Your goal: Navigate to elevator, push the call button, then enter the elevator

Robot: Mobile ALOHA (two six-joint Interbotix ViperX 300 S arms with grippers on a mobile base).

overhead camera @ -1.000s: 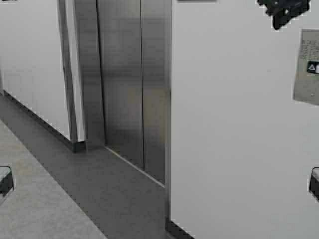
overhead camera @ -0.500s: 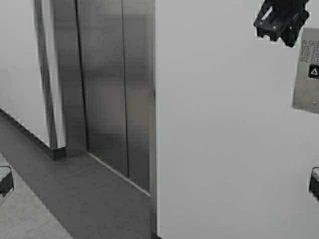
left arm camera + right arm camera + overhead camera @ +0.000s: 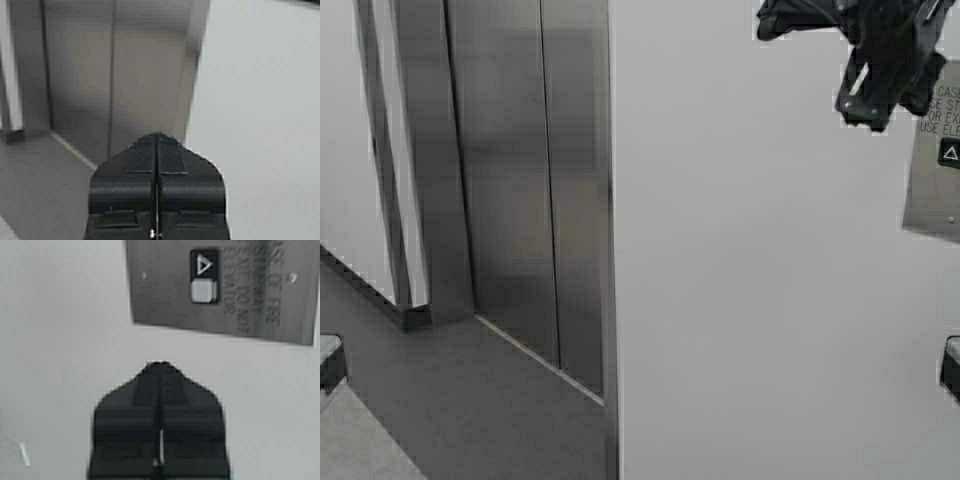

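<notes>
High view has a plain white wall (image 3: 750,300) filling most of the frame, with a strip of grey floor (image 3: 470,400) running along its base on the left. The elevator (image 3: 520,190) sits in a recess to the left of that wall, brushed steel doors shut with a dark seam down the middle, and there's a steel frame post (image 3: 380,160) further left. The call button (image 3: 950,153) plate is way over at the right edge, a grey steel panel; in the right wrist view you can make out an arrow symbol above a pale square button (image 3: 202,291), plus engraved lettering like "CASE OF FIRE" and "DO NOT... ELEVATOR", the rest too blurry. The right gripper (image 3: 870,105) is raised up near the top, just beside the plate's left edge but not on it, fingers pressed together. The left gripper (image 3: 157,142) points toward the elevator recess, its fingers also closed tight with nothing between them.
</notes>
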